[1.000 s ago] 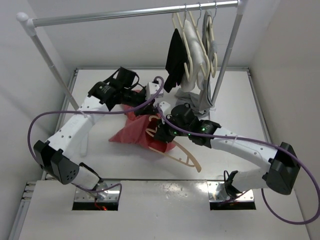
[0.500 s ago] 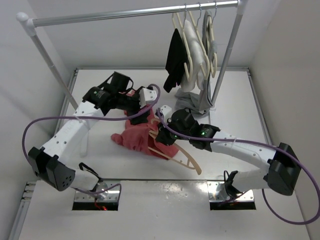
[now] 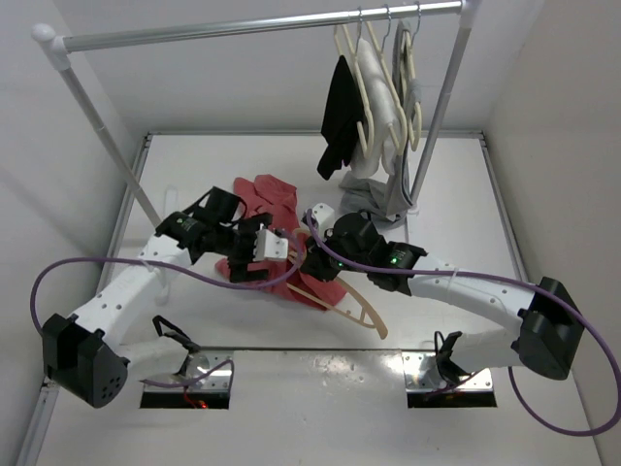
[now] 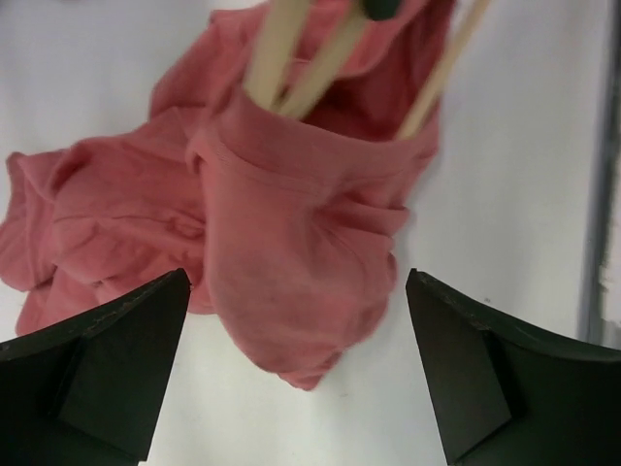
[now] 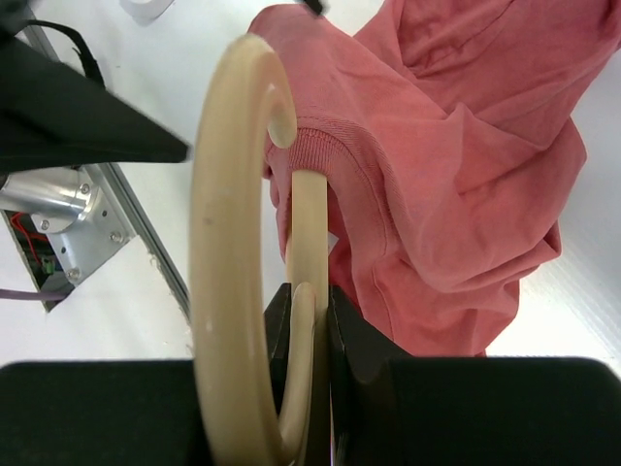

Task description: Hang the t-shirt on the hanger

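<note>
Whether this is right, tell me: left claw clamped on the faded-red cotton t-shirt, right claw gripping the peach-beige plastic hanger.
Wrong: the left claw stands open over the faded-red cotton t-shirt, per the left wrist view; the right claw does grip the peach-beige plastic hanger.

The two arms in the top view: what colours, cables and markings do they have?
Both the left arm and the right arm have white links with black joint housings. A purple cable loops along each. Small green lights show near the right wrist. The left fingers are dark, wedge-shaped plates.
</note>
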You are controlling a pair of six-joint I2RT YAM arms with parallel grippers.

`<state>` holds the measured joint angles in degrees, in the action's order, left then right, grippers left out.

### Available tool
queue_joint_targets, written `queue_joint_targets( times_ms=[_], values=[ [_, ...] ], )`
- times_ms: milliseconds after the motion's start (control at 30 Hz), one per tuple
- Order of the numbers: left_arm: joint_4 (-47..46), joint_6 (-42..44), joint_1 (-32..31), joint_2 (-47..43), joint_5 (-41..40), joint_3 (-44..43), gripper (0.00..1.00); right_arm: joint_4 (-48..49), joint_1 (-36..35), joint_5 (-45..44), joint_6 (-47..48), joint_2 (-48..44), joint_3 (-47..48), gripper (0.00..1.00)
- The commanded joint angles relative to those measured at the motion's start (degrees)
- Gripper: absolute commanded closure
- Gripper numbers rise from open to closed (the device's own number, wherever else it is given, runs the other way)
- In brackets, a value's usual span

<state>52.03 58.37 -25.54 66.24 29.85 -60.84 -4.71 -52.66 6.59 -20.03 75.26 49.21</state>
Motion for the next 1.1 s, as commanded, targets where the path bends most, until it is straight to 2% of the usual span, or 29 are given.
queue_joint_targets(
  times_ms=[0,100,167,333,400,500,533,567,600,633,767,833,900,933,1000,1033,1067],
  values=[
    [-15.9,-3.77,-1.0,0.28,-1.28,0.82,0.0,3.3,-0.33,0.44,-0.62,-1.35,1.85,1.0],
    [-13.11,-4.4,-1.0,5.38,1.52,-1.3,0.0,2.25,-0.33,0.44,-0.62,-1.88,1.85,1.0],
    [-10.64,-0.02,-1.0,6.71,4.15,-1.3,0.0,2.25,-0.86,-0.17,-0.62,-2.4,1.85,1.0],
    [-10.11,2.19,-2.84,8.82,7.32,4.14,0.0,2.34,-0.86,-1.49,-0.1,-2.93,2.64,1.0],
    [-9.32,2.19,-3.37,9.34,9.69,4.76,0.04,1.73,-0.86,-2.11,0.43,-3.45,3.17,1.0],
    [-7.12,3.07,-4.78,9.35,11.81,4.76,0.33,1.72,-0.86,-3.43,0.96,-4.16,2.48,1.0],
    [-6.51,2.46,-5.57,8.83,12.34,5.29,0.5,2.85,-0.86,-4.12,0.96,-4.77,2.47,1.0],
    [-6.5,1.58,-5.57,8.82,12.34,5.29,0.61,2.86,-0.86,-4.13,0.96,-4.78,1.86,1.0],
    [-6.5,0.88,-6.1,8.04,12.34,5.29,0.96,3.47,-0.86,-4.65,0.96,-5.3,1.85,1.0],
    [-6.5,-0.09,-6.1,8.03,11.65,5.29,1.0,3.48,-0.86,-4.66,0.96,-5.3,1.85,1.0],
    [-6.5,-3.69,-6.1,5.92,8.31,4.59,1.0,2.17,-0.86,-4.66,0.96,-4.07,2.47,1.0],
    [-7.46,-4.57,-6.1,3.9,3.83,4.59,1.0,0.5,-0.86,-4.04,-0.18,-3.37,4.04,0.77],
    [-9.92,-11.15,-6.1,3.03,-0.56,4.59,1.0,-2.31,-0.86,-5.26,-1.14,-3.37,5.45,0.51],
    [-12.02,-13.35,-6.1,2.5,-4.75,4.59,1.0,-3.54,-0.34,-7.1,-3.5,-4.68,7.11,0.32],
    [-13.61,-19.67,-4.96,1.88,-8.21,4.59,1.0,-5.4,-0.33,-14.12,-6.32,-7.05,8.18,0.21],
    [-14.41,-21.79,-4.96,1.88,-10.75,4.59,1.0,-6.18,-0.33,-16.93,-8.68,-8.63,8.18,0.11],
    [-15.63,-23.63,-4.35,0.22,-11.56,5.37,1.0,-6.19,-0.33,-21.49,-9.93,-11.78,8.18,0.07]
  ],
)
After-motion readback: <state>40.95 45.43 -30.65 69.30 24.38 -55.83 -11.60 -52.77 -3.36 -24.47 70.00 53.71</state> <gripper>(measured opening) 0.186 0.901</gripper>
